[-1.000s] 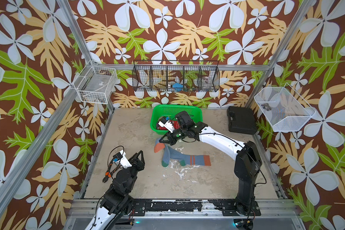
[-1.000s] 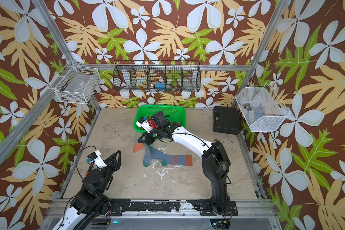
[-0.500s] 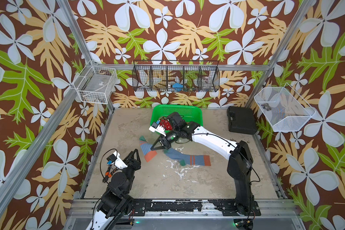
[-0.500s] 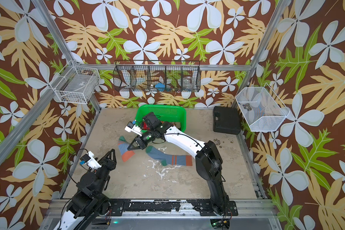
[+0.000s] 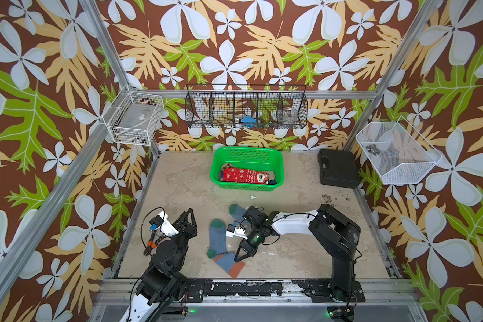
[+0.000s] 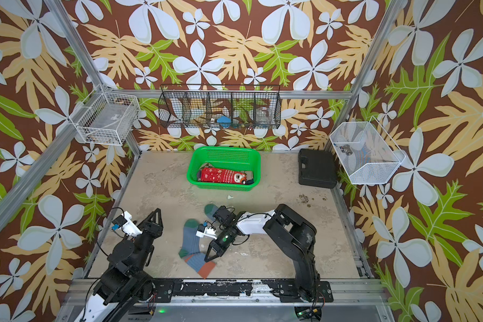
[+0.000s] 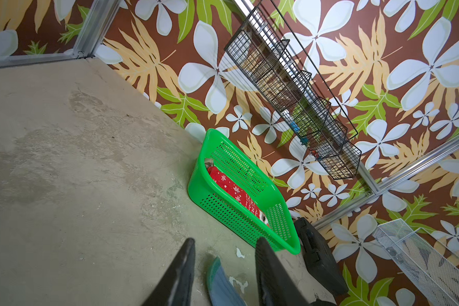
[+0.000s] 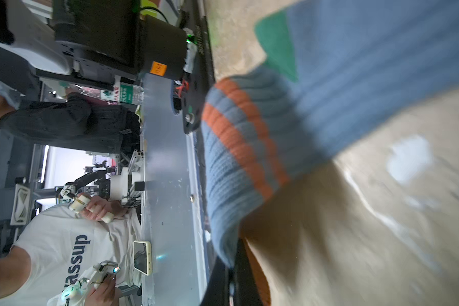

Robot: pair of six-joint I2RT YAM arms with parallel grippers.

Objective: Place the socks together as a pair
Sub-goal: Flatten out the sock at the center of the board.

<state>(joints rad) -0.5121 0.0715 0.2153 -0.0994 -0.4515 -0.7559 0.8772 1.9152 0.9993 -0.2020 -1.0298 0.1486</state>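
A blue-grey sock (image 5: pixel 217 237) with a green toe and orange stripes lies on the table near the front, also in the other top view (image 6: pixel 190 239). My right gripper (image 5: pixel 238 257) (image 6: pixel 209 256) is shut on its leg just above the orange cuff (image 5: pixel 234 270). The right wrist view shows the striped leg (image 8: pixel 249 148) hanging from the shut jaws. A second matching sock (image 5: pixel 236 210) lies mostly under my right arm. My left gripper (image 5: pixel 188 214) (image 7: pixel 224 246) is open and empty, left of the socks. A red snowflake sock (image 5: pixel 244 175) lies in the green basket (image 5: pixel 247 152).
A black case (image 5: pixel 336 171) sits at the back right of the table. Wire baskets hang on the walls: a white one (image 5: pixel 134 118), a black one (image 5: pixel 246 107) and another white one (image 5: pixel 396 152). The metal front rail (image 5: pixel 248 288) runs just in front of the held sock's cuff.
My right gripper pulled back from the table's middle towards the front, carrying the sock and laying it out lengthwise. The left arm hardly moved.
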